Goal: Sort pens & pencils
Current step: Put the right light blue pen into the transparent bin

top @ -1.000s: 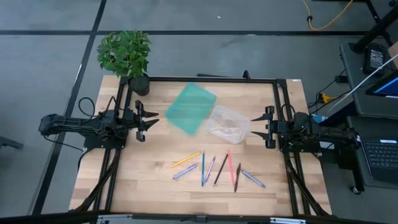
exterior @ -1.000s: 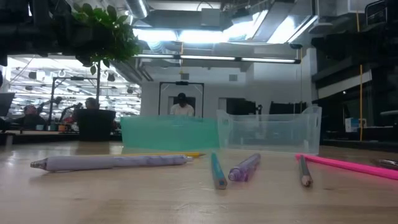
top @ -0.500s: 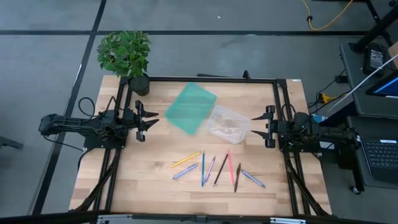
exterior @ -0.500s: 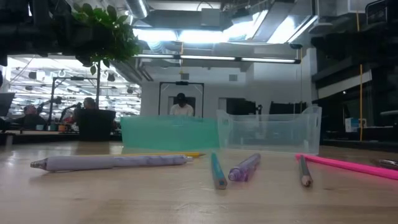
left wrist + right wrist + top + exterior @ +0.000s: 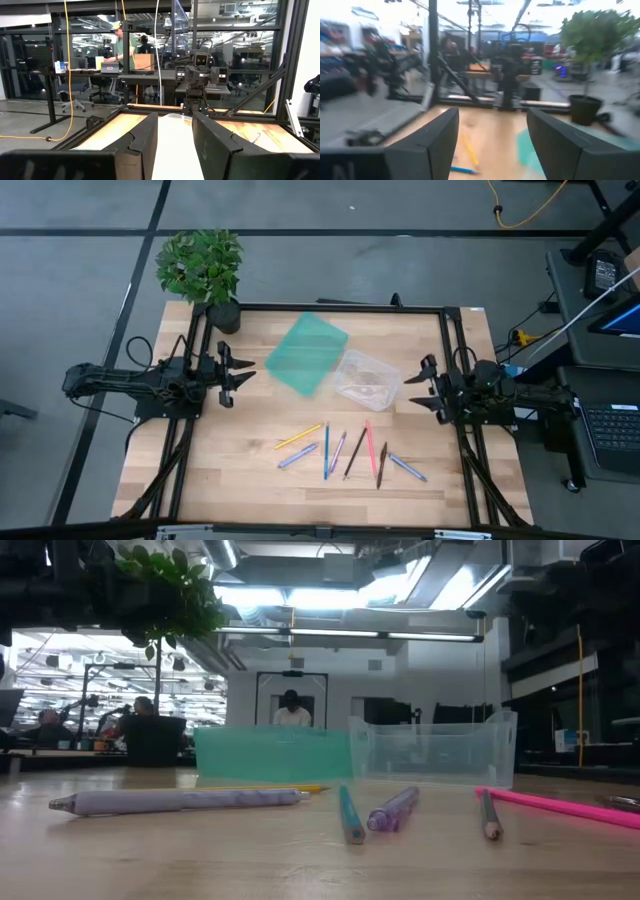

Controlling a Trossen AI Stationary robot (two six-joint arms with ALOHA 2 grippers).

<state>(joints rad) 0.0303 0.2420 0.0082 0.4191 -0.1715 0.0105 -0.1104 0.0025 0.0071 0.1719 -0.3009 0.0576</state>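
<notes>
Right pincer shifted, open | left pincer open | pencils untouched

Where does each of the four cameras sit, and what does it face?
High: overhead, facing down; both arms, pens, green tray, clear tray.
Low: tabletop level; same pens and trays, no arm.
Left wrist: behind the open left claw, facing the right arm.
Right wrist: behind the open right claw, facing the plant.

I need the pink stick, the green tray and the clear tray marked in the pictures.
pink stick (image 5: 370,441), high view, middle of its shaft
green tray (image 5: 305,353), high view, centre of its floor
clear tray (image 5: 432,750), low view, its front wall
</notes>
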